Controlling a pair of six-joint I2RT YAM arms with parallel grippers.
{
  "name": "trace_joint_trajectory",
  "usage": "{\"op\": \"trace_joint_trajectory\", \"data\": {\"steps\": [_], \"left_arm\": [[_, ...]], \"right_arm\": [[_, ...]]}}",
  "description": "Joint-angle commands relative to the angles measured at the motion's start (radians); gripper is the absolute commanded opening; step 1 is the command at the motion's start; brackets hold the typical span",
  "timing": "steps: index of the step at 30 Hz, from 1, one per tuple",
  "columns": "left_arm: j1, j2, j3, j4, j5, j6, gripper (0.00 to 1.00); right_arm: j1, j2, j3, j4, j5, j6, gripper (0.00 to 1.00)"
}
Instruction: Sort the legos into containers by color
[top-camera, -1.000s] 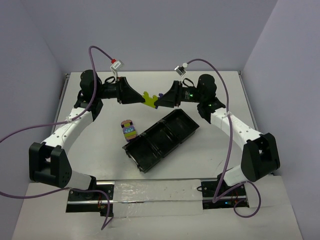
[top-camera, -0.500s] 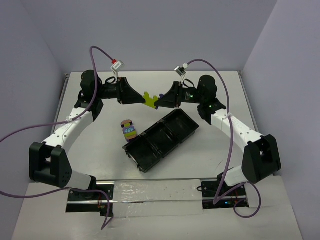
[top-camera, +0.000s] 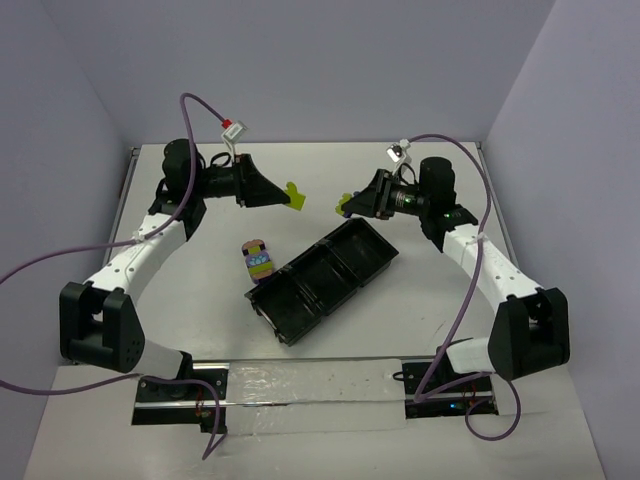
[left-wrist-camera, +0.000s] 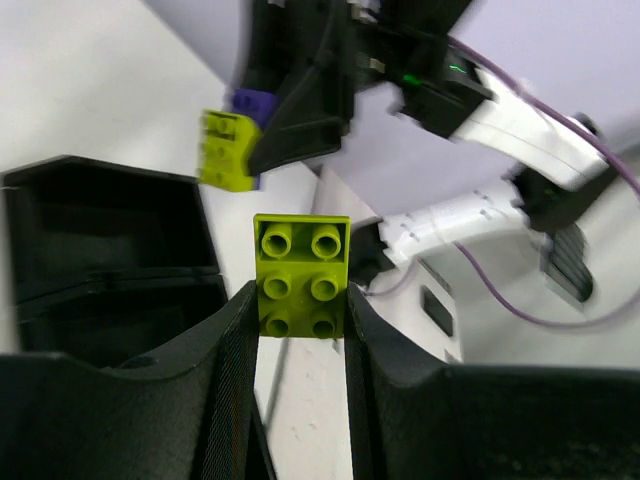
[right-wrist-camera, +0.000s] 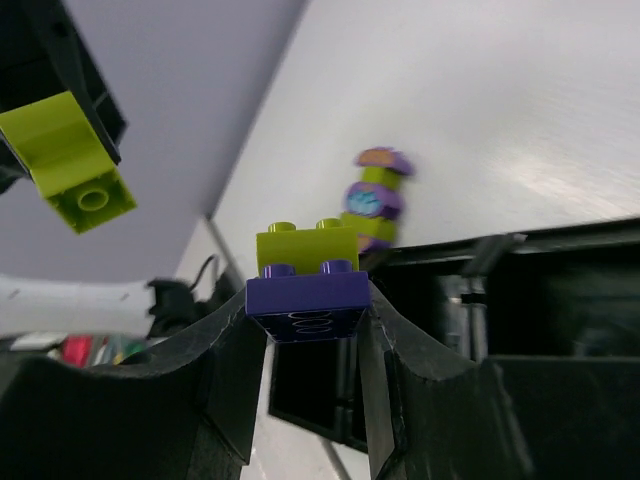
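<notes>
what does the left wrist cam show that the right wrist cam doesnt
Only left wrist: the right arm's white links and the studded face of the yellow-green brick clamped in the left gripper. Only right wrist: the multicoloured stack lying on the table. Both: that brick, the purple and yellow-green pair clamped in the right gripper, and the black tray.

Both arms stretching forward, wrists turning inward, 2 grippers facing each other, apart. Left gripper (top-camera: 288, 194) pinching yellow-green brick (left-wrist-camera: 301, 275) between both fingers. Right gripper (top-camera: 347, 207) clamping purple-and-green brick pair (right-wrist-camera: 306, 290), jaws closing on purple part.
</notes>
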Motion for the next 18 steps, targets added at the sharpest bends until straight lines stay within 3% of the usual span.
{"op": "trace_joint_trajectory", "data": {"steps": [1, 2, 4, 8, 12, 14, 18], "left_arm": [[-0.004, 0.059, 0.12, -0.346, -0.334, 0.243, 0.0], [-0.014, 0.082, 0.181, -0.508, -0.436, 0.286, 0.0], [-0.044, 0.14, 0.26, -0.658, -0.699, 0.34, 0.0], [-0.09, 0.273, 0.3, -0.69, -1.055, 0.317, 0.0], [-0.114, 0.361, 0.339, -0.69, -1.179, 0.303, 0.0], [-0.145, 0.456, 0.398, -0.756, -1.343, 0.312, 0.0], [-0.168, 0.566, 0.499, -0.833, -1.443, 0.317, 0.0]], "right_arm": [[0.005, -0.046, 0.109, -0.291, 0.293, -0.151, 0.0], [0.004, -0.058, 0.113, -0.312, 0.355, -0.16, 0.0], [0.004, -0.078, 0.118, -0.353, 0.411, -0.167, 0.0], [0.006, -0.118, 0.125, -0.42, 0.523, -0.196, 0.0], [0.006, -0.141, 0.129, -0.481, 0.561, -0.221, 0.0], [0.006, -0.157, 0.114, -0.507, 0.571, -0.229, 0.0], [0.006, -0.18, 0.078, -0.52, 0.578, -0.232, 0.0]]}}
